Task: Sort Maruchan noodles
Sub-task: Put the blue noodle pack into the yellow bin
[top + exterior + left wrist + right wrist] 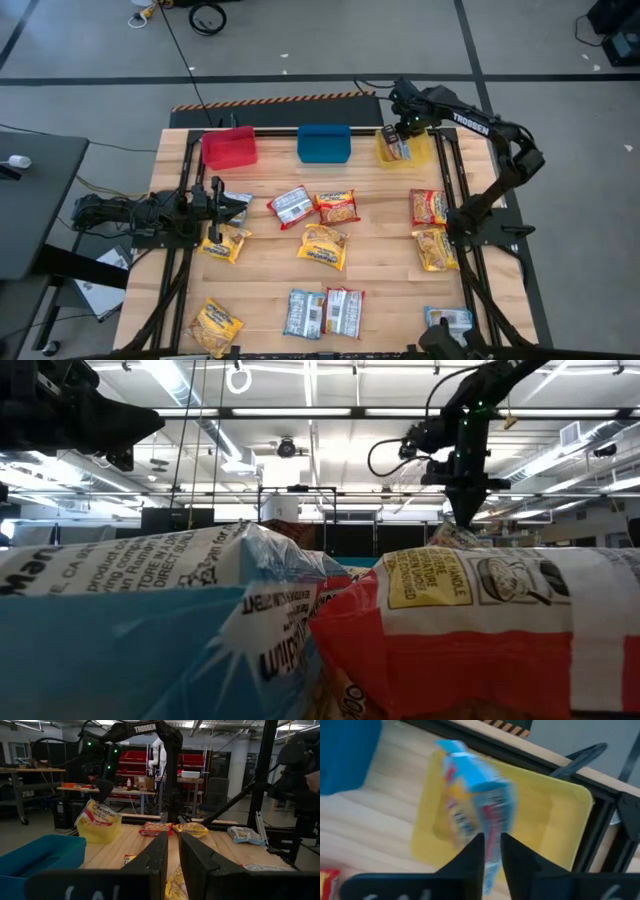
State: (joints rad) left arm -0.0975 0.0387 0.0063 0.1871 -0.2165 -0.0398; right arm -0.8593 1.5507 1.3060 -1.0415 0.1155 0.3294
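Right gripper [398,131] letting go of a noodle packet [479,806] directly above the yellow bin [421,152].

Released packet drops edge-on below the parting fingers [470,854], blue end up, over the bin's hollow at the far right of the table [375,262]; whether it touches the bin floor cannot be told. Red bin [229,147] and blue bin [324,143] stand along the same far edge. Left gripper [238,208] is held raised at the table's left side, fingers [159,853] parted by a narrow gap, gripping nothing, a yellow packet [224,242] just beside it. Remaining packets [322,246] lie scattered flat across the tabletop.
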